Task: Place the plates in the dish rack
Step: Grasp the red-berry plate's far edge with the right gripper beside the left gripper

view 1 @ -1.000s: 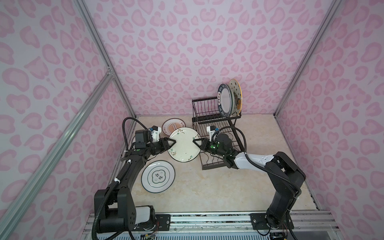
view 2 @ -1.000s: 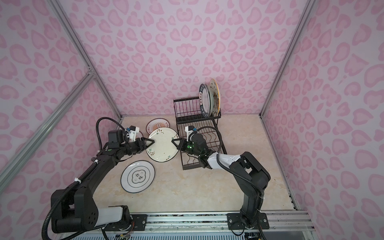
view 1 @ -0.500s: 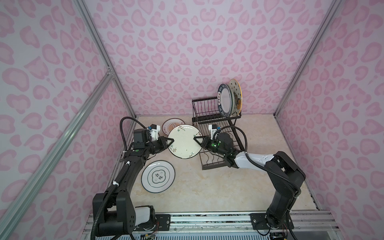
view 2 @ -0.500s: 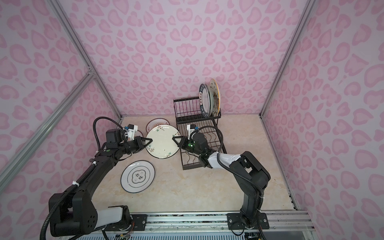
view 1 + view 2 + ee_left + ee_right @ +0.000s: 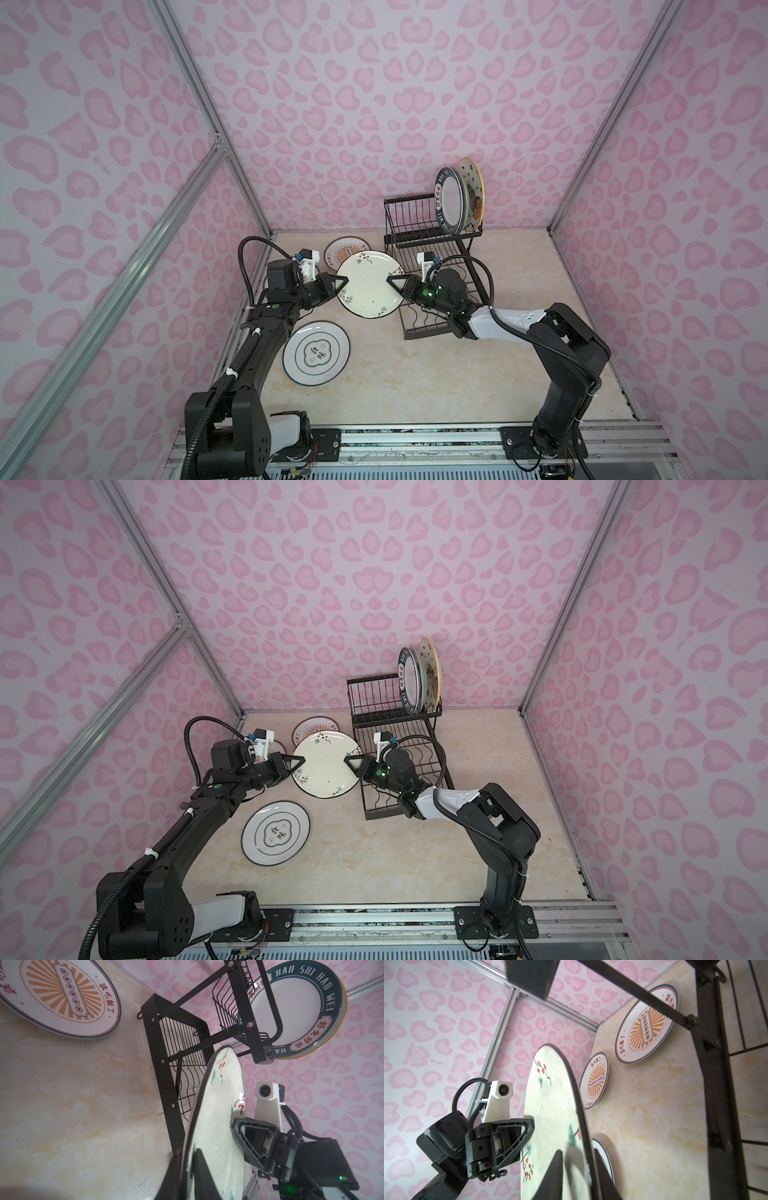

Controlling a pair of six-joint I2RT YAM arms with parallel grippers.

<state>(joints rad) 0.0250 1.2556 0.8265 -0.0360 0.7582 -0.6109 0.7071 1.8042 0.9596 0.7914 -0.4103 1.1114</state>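
Plate (image 5: pixel 368 286) is held tilted, face up. Left rim clamped by L gripper (image 5: pixel 343 284); R gripper (image 5: pixel 392 282) slightly parted at right rim.

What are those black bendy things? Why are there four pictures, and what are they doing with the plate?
Those are two robot arms, each ending in a claw. Two pictures look down from two cameras high above. The other two come from little cameras on the arms' wrists.

The left claw pinches one edge of a cream plate, held up off the table. The right claw sits around the opposite edge; I cannot tell whether it is squeezing.

Flat on the table lie a green-ringed plate, an orange sunburst plate and another orange plate. Behind stands a black rack, with a lettered plate and a starry plate upright in its top basket.
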